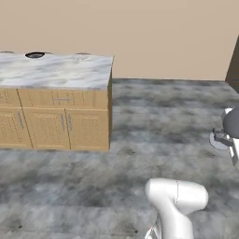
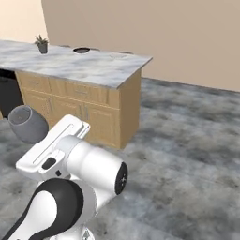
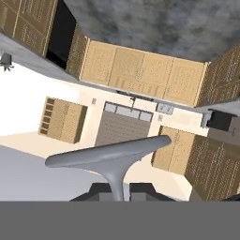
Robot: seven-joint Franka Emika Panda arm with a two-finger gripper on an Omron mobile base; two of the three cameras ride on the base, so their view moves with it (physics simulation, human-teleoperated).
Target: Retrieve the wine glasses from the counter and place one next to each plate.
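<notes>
Item: wine glass point(image 3: 110, 157), stem clamped in our end effector point(image 3: 118, 188) at the hand view's bottom, carried foot-forward for transit, wooden cabinets point(image 1: 56, 72) upper left.

Both base cameras sit high behind the white jointed arm point(image 2: 70, 187), one on each side, facing forward and down across the grey mottled floor point(image 1: 154, 126). They share the marble-topped wooden counter point(image 1: 56, 72), which stands some way off. The hand camera points along the gripper, rolled towards distant wooden cabinets point(image 3: 140, 70).
</notes>
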